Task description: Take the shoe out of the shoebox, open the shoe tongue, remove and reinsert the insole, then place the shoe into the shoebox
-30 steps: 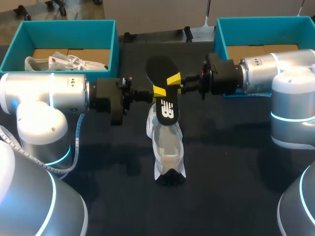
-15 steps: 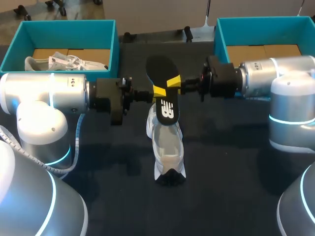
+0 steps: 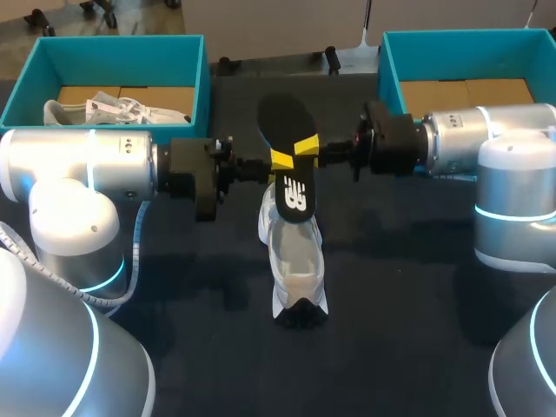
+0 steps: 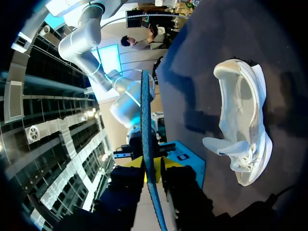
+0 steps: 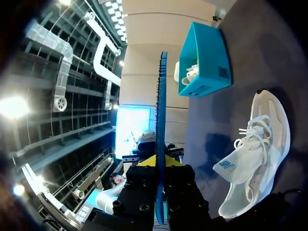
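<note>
Insole [image 3: 284,126], black, is held over the white shoe [image 3: 295,261]: the right gripper pinches one long edge with both fingers closed on it, and the left gripper is opening at the other. The shoe lies on the dark table [image 3: 417,330] below the grippers, between the left shoebox [image 3: 196,87] and the right shoebox [image 3: 388,65]

Silver arms [image 3: 78,165], cyan light rings, black wrists, yellow-tipped hands [image 3: 282,160].
</note>
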Robot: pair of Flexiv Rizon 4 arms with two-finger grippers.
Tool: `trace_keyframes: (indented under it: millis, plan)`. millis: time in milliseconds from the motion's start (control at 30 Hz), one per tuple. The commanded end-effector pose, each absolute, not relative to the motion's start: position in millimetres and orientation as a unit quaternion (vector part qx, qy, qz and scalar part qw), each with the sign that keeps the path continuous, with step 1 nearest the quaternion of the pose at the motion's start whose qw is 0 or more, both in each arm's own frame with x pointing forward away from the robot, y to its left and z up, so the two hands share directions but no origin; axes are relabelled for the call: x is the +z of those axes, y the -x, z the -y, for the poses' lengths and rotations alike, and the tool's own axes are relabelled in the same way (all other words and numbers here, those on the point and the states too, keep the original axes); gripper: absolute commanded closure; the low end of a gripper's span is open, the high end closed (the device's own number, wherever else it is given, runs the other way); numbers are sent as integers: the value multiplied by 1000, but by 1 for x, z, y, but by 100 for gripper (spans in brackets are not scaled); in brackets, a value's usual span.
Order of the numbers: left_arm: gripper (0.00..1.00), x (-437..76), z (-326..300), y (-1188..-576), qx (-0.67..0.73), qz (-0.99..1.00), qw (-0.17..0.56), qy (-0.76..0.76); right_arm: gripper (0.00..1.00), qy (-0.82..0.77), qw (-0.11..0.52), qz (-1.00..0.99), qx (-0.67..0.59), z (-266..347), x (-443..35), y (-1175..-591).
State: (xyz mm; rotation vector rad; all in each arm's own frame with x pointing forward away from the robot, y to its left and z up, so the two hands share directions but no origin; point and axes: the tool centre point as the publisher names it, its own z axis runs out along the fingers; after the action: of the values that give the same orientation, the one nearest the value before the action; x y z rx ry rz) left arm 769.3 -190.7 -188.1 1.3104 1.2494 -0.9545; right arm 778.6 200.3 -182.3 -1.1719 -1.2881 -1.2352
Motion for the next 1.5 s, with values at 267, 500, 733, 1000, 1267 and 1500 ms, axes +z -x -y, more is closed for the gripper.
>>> trace_keyframes:
  millis: [267,500,733,1000,1267,1500]
  plan:
    - [0,-173,130,-765,-377,-561,473,-565,100,484,480,529,-507,-200,-187,-773]
    - [0,-165,93,-778,-341,-617,405,-583,100,482,479,541,-496,-203,-197,-774]
    - [0,-162,86,-782,-292,-623,374,-622,100,480,477,543,-497,-205,-205,-775]
    - [0,-156,89,-784,-291,-625,373,-621,100,475,475,544,-502,-205,-220,-778]
    - [0,-112,114,-809,-252,-666,255,-655,100,477,475,542,-503,-204,-223,-778]
    - [0,-93,138,-820,-202,-697,144,-673,100,477,475,542,-503,-204,-223,-778]
